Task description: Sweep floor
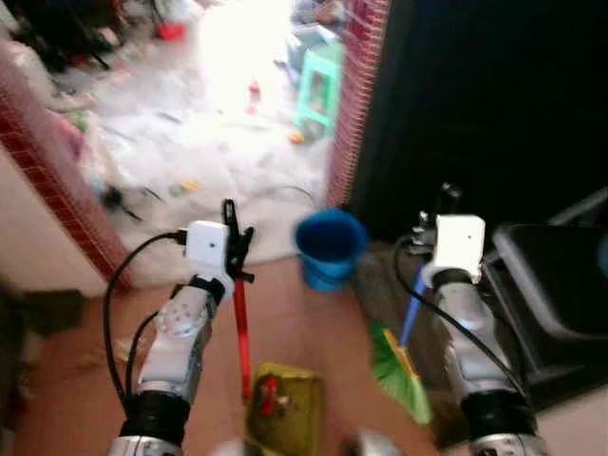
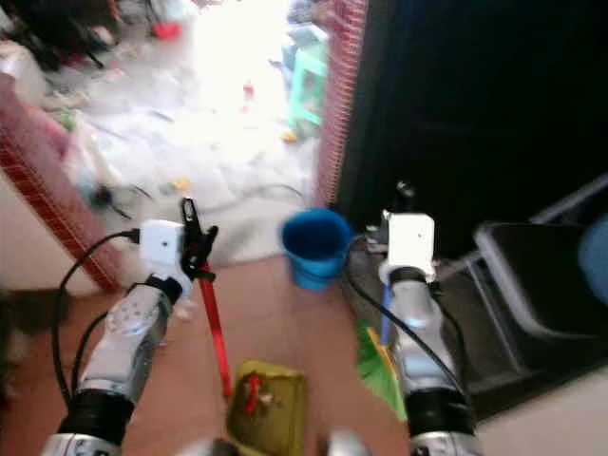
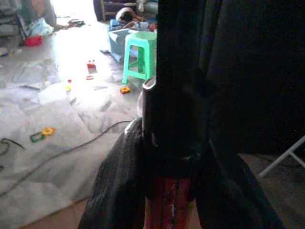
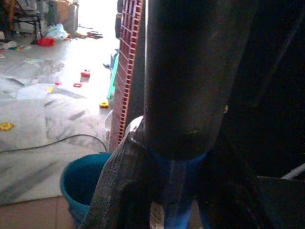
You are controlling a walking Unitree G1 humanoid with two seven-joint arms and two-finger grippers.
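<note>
My left gripper is shut on the red handle of a yellow-green dustpan, which rests on the reddish tile floor close in front of me. In the left wrist view the black fingers clamp the handle's black cap. My right gripper is shut on the blue handle of a broom. Its green bristles touch the floor between my arms. The right wrist view shows the blue handle squeezed between dark fingers.
A blue bucket stands just ahead beside a red brick pillar. A black chair is at the right. Beyond lies a bright littered floor with a cable, small toys and a green stool. A brick wall stands at the left.
</note>
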